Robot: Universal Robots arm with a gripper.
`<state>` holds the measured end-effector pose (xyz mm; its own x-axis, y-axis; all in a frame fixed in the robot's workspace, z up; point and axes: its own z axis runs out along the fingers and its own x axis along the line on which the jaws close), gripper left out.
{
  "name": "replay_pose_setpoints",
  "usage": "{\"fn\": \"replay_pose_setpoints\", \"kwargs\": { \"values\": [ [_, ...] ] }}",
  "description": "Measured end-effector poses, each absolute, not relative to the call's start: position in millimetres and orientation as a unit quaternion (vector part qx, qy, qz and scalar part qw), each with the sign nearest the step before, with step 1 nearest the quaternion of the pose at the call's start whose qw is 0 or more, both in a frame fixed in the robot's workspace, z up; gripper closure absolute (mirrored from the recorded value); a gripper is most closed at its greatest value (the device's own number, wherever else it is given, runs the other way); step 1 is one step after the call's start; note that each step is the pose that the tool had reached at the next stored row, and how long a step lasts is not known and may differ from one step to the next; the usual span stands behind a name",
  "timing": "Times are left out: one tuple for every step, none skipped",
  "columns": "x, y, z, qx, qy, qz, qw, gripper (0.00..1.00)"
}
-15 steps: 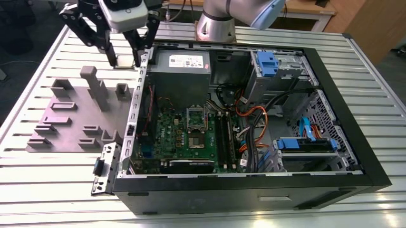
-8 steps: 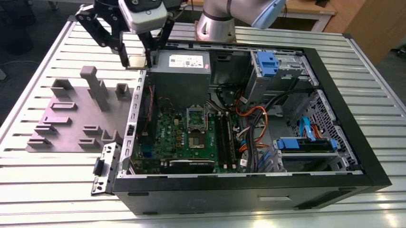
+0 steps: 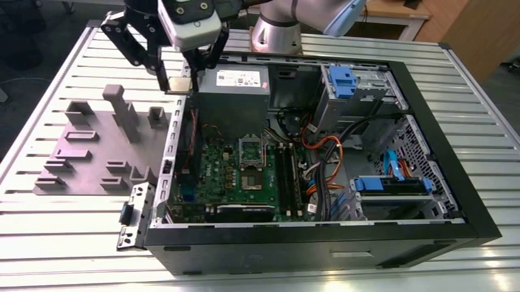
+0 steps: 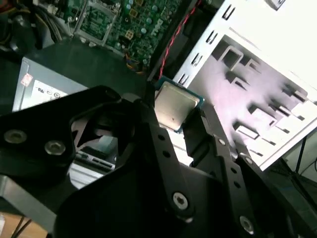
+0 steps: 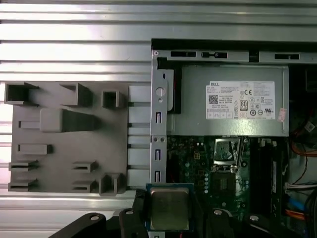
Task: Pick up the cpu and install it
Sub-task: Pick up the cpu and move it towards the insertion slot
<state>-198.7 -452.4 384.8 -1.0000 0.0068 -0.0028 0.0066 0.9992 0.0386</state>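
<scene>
Open from above over socket; hemmed by power supply at one end, memory slots and cables on the exterior view's right. Free air round gripper clamping cpu above case wall; fixture posts just beside.

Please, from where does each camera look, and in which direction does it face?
Exterior view: off the arm, looking obliquely down into the open computer case; shows the arm and the tool gripping the cpu.
First wrist view: on the wrist, facing straight down at the grey fixture plate and power supply; the tool shows.
Second wrist view: on the wrist, looking along the tool toward the cpu.
Shared: both wrist views show the cpu and power supply.
</scene>
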Motion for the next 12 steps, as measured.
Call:
{"fn": "replay_pose_setpoints", "kwargs": {
  "values": [
    [-198.6, -455.6, 384.3, 0.003, 1.0, 0.019, 0.002, 0.53],
    [-197.9, -457.7, 384.1, 0.003, 1.0, 0.019, 0.001, 0.53],
    [-196.4, -459.0, 383.7, 0.003, 1.0, 0.019, 0.001, 0.53],
    [-193.9, -459.6, 383.3, 0.004, 1.0, 0.019, 0.001, 0.53],
    [-190.7, -460.1, 382.9, 0.004, 1.0, 0.019, 0.001, 0.53],
    [-186.7, -460.3, 382.6, 0.004, 1.0, 0.019, 0.001, 0.53],
    [-182.3, -460.4, 382.2, 0.004, 1.0, 0.019, 0.001, 0.53],
    [-177.8, -460.4, 381.7, 0.004, 1.0, 0.019, 0.001, 0.53],
    [-173.3, -460.4, 381.2, 0.004, 1.0, 0.019, 0.001, 0.53],
    [-168.8, -460.4, 380.7, 0.004, 1.0, 0.019, 0.0, 0.53],
    [-164.3, -460.4, 380.3, 0.004, 1.0, 0.019, 0.0, 0.53],
    [-159.4, -460.4, 379.8, 0.004, 1.0, 0.019, 0.0, 0.53]
  ]
}}
